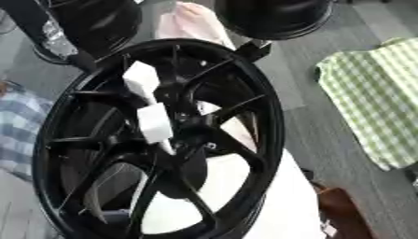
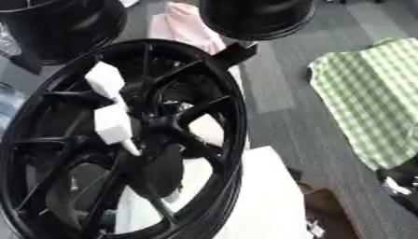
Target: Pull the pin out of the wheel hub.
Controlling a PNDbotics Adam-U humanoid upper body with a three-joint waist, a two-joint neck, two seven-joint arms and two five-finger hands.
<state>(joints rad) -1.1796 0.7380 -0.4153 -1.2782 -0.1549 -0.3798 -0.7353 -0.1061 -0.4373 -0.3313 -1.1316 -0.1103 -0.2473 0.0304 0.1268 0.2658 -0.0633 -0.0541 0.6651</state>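
Note:
The black spoked wheel hub [image 1: 245, 93] stands tilted on its rim and fills the middle of both views. A white pin [image 1: 153, 122], made of two blocky white pieces [image 2: 104, 79] with a thin tip, sticks out of the hub's centre [image 1: 181, 148] and slants up to the left. No hand touches it. A black bar with a silvery joint [image 1: 55, 38], perhaps my left arm, runs from the upper left down to the rim, and no hand shows on it. A dark shape with a white spot [image 2: 398, 183] at the lower right edge may be my right hand.
Two more black wheels stand behind, at the upper left [image 1: 98, 21] and the top middle [image 2: 257, 16]. A green checked cloth [image 1: 375, 98] lies at the right and a blue checked one [image 1: 20, 130] at the left. A white surface [image 2: 261, 196] lies under the hub, with a brown object [image 1: 347, 214] beside it.

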